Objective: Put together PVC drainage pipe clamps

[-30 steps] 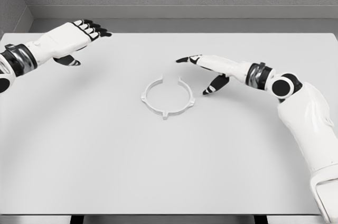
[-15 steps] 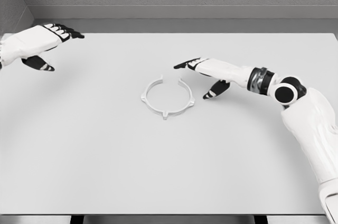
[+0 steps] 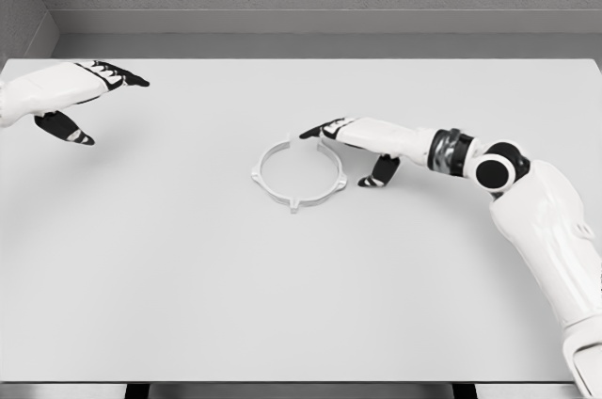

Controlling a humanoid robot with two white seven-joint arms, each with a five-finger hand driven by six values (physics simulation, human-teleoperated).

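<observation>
Risks skidding the white pipe clamp ring (image 3: 299,174), lying flat mid-table (image 3: 188,277), if nudged sideways by the open, empty right hand (image 3: 362,140) just beside it, with the left hand (image 3: 61,93) equally open far off

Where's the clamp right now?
Head view: the clamp lies flat near the table centre, just left of the right robot hand.

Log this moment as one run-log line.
clamp ring: flat on table, ungrasped | right robot hand: open, beside ring's right edge | left robot hand: open, far left
</observation>
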